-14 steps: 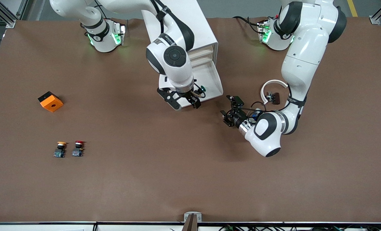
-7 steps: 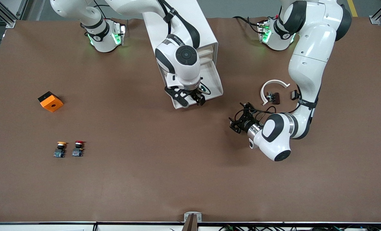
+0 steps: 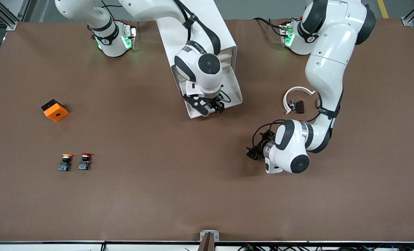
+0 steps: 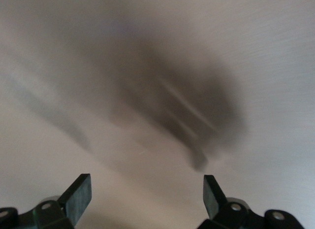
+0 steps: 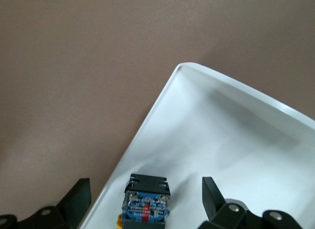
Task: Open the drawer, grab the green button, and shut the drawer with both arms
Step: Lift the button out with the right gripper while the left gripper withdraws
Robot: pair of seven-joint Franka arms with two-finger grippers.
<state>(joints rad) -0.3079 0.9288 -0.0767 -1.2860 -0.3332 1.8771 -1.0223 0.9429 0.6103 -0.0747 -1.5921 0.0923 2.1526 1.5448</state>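
Right tool [image 3: 216,106] hangs wide open over the button [image 5: 146,202] in the pulled-out drawer [image 3: 232,91]; a skewed pinch could tip it. Left tool [image 4: 146,202], also wide, is turning over bare table [image 3: 158,195].

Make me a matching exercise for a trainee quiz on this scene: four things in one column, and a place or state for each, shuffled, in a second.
Things:
1. drawer
2. button
3. right gripper
4. left gripper

Places or states:
A. open, over bare table toward the left arm's end
B. pulled out of the cabinet
C. lying in the drawer, by its rim
D. open, over the drawer, above the button

Pairs: 1-B, 2-C, 3-D, 4-A
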